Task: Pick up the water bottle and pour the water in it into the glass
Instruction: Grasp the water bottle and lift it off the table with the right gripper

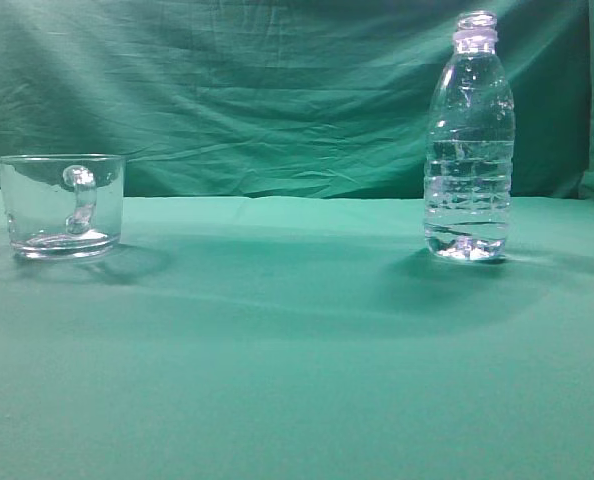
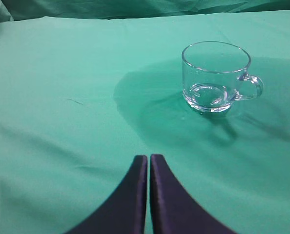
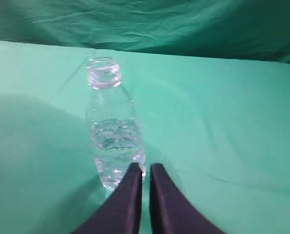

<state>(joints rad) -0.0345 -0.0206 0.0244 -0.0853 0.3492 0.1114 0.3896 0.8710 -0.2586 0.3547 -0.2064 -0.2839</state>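
Observation:
The water bottle stands upright and uncapped at the right of the green table, with water filling its lower half. It also shows in the right wrist view, just ahead and left of my right gripper, which is shut and empty. The glass is an empty clear mug at the left. In the left wrist view the glass stands ahead and to the right of my left gripper, which is shut and empty. Neither gripper shows in the exterior view.
A green cloth covers the table and hangs as a backdrop behind it. Nothing else stands between the glass and the bottle.

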